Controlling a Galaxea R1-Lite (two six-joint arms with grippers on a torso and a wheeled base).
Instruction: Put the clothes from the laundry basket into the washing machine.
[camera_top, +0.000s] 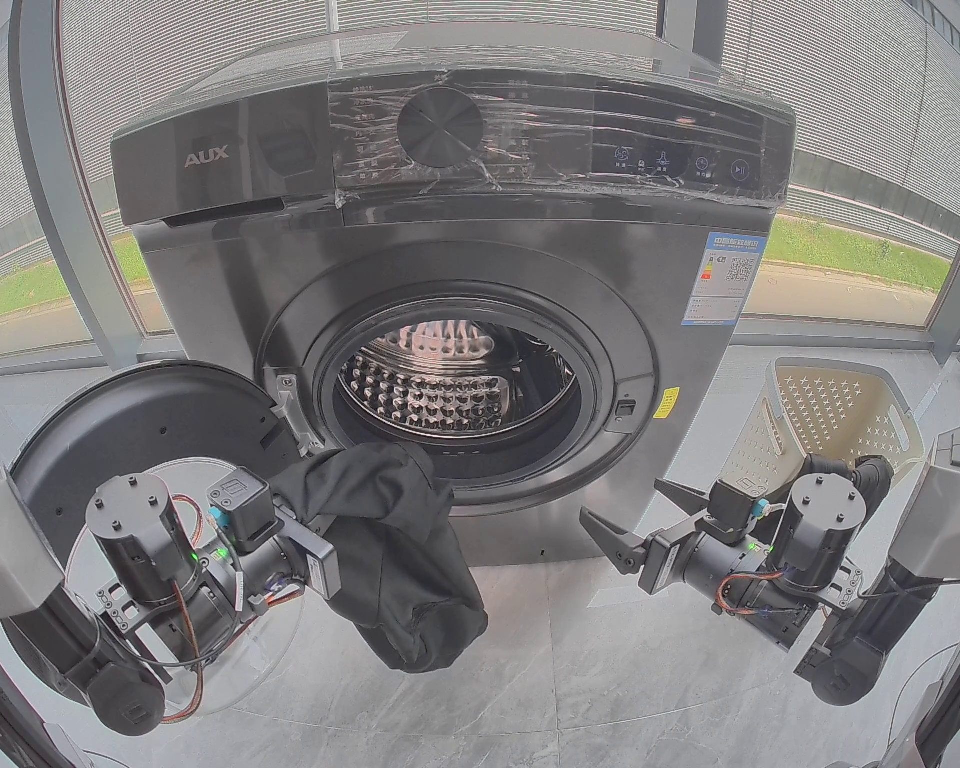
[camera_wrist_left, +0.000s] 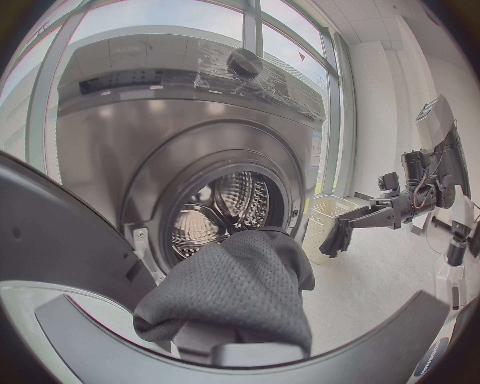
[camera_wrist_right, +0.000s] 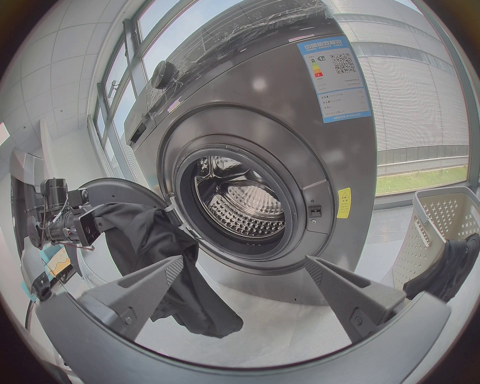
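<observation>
Your left gripper (camera_top: 322, 556) appears clamped on the garment (camera_top: 400, 560), which drapes below it, just short of the drum (camera_top: 455, 395). Your right gripper (camera_top: 622, 505) stands wide open and empty, basket (camera_top: 830, 410) beside it.

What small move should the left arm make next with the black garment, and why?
Probably ease the left pincer forward and up into the drum: it is shut on the black garment, which hangs outside, mostly below the drum's open mouth.

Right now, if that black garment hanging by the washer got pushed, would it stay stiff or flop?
Probably floppy: the black garment sags in loose folds below the left gripper. Likely light, since a single pinch carries it. Its mesh-like weave looks grippy rather than slippery.
</observation>
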